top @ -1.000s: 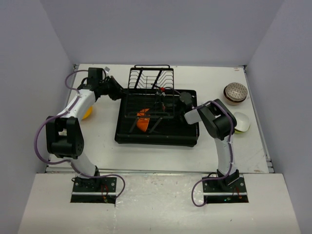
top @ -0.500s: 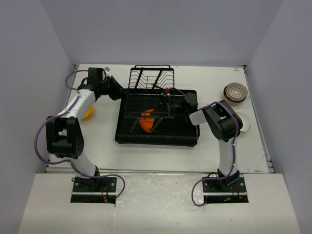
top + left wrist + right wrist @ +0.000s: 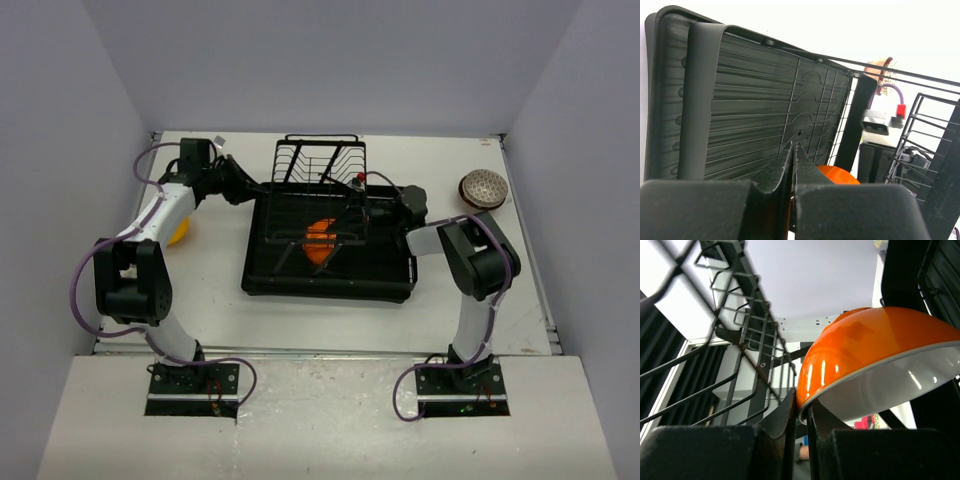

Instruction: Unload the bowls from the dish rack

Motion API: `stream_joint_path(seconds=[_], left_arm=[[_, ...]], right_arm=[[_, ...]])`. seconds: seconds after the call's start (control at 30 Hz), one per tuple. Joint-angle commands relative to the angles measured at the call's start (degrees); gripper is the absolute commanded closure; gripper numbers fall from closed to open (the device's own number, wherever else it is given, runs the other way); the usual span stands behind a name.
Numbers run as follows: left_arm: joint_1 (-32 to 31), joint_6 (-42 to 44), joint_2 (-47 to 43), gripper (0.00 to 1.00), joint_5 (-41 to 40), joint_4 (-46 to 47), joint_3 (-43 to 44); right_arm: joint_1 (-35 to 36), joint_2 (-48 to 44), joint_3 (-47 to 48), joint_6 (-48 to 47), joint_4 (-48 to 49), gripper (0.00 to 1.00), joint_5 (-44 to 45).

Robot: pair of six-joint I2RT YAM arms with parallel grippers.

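The black wire dish rack [image 3: 315, 160] stands on its black tray [image 3: 330, 282] mid-table. An orange bowl with a white inside [image 3: 320, 240] hangs tilted inside the rack. My right gripper [image 3: 352, 218] reaches in from the right and is shut on the bowl's rim [image 3: 880, 340], one finger inside and one outside [image 3: 802, 405]. My left gripper [image 3: 250, 188] is shut at the rack's left edge [image 3: 793, 147], above the ribbed tray [image 3: 740, 100]. I cannot tell if it pinches a wire. The orange bowl shows past its fingers [image 3: 837, 175].
A brown speckled bowl [image 3: 483, 189] sits upright at the far right, also showing in the left wrist view [image 3: 880, 70]. A yellow-orange bowl [image 3: 181, 233] lies left of the tray, half hidden by the left arm. Rack wires [image 3: 740, 340] crowd the right gripper's left side.
The right arm has drawn back to the right with the orange bowl. The rack and tray have slid right with it. The arm now covers the white bowl. The left arm has barely moved.
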Motion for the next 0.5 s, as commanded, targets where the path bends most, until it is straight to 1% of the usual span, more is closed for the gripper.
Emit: stream_joint_path(seconds=[0.0,0.07,0.17,0.23,0.37,0.47], left_arm=[[0.74,-0.14,-0.69,1.00,1.75,2.55,0.03],[0.74,-0.41,-0.69,1.00,1.93,2.82,-0.23],[0.83,-0.58,-0.77,1.00,1.84,3.17,-0.15],[0.83,-0.67,-0.77,1.00,1.93,3.26,-0.14],[0.91,-0.67,-0.69,1.00,2.19,3.26,0.03],[1.26,-0.32,-0.69,1.00,2.28,2.99,0.03]], right_arm=[[-1.22,-4.07,-0.44,-2.18,12.52,1.00,-1.63],[-1.57,-4.60,-0.61,-2.44,12.17,1.00,-1.55],[-1.83,-5.56,-0.35,-5.07,8.23,1.00,-2.16],[-2.01,-6.09,-0.18,-8.22,3.58,1.00,-2.51],[-3.41,-7.67,-0.17,-11.93,-1.53,1.00,-2.16],[-5.08,-9.60,0.00,-16.14,-7.24,1.00,-2.42]])
